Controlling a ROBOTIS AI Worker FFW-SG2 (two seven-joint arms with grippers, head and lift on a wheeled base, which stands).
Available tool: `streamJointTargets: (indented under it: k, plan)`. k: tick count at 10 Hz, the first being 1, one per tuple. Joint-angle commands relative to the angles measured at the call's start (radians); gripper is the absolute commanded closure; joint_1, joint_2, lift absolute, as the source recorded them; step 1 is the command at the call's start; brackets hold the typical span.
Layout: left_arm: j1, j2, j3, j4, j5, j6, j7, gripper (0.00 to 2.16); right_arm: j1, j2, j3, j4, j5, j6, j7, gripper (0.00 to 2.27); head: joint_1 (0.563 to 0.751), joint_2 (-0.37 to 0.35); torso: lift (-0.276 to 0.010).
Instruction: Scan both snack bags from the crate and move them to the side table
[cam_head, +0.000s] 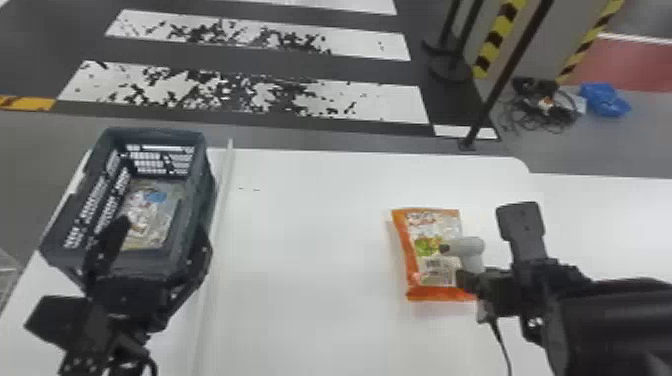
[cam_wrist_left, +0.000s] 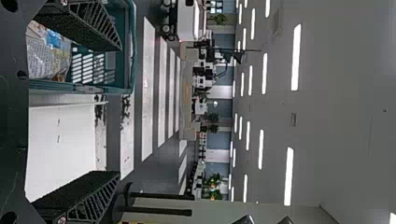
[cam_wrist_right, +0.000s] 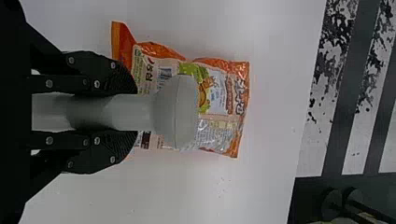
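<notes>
Pinching the scanner (cam_wrist_right: 176, 112), my right claw (cam_wrist_right: 134, 112) hangs over the orange bag (cam_head: 432, 240) at right; my left claw (cam_wrist_left: 120, 111) gapes, empty, at the left crate (cam_head: 201, 187). The bag inside (cam_head: 149, 214) seems soft, perhaps slippery: I'd clasp its middle.

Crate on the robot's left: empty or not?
Not empty. A snack bag lies flat on the bottom of the crate, seen through its open top in the head view.

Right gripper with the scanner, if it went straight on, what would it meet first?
Probably the orange snack bag on the white table, with the held scanner leading; how high it hangs is unclear.
</notes>
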Motion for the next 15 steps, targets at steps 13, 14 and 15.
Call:
streamJointTargets:
  k: [13,14,15]
  plan:
    - [0.001,-0.003,-0.001,0.002,0.000,0.003,0.000,0.04,-0.155,-0.152,-0.258,0.602,-0.093,-0.471,-0.041,2.24,0.695,-0.350,-0.029]
    - [0.001,-0.003,0.000,0.002,0.000,0.003,0.000,0.04,-0.167,-0.157,-0.255,0.633,-0.088,-0.492,-0.041,2.24,0.695,-0.350,-0.029]
    - [0.001,-0.003,-0.001,0.002,0.000,0.003,0.000,0.04,-0.175,-0.160,-0.252,0.660,-0.082,-0.511,-0.041,2.24,0.695,-0.350,-0.029]
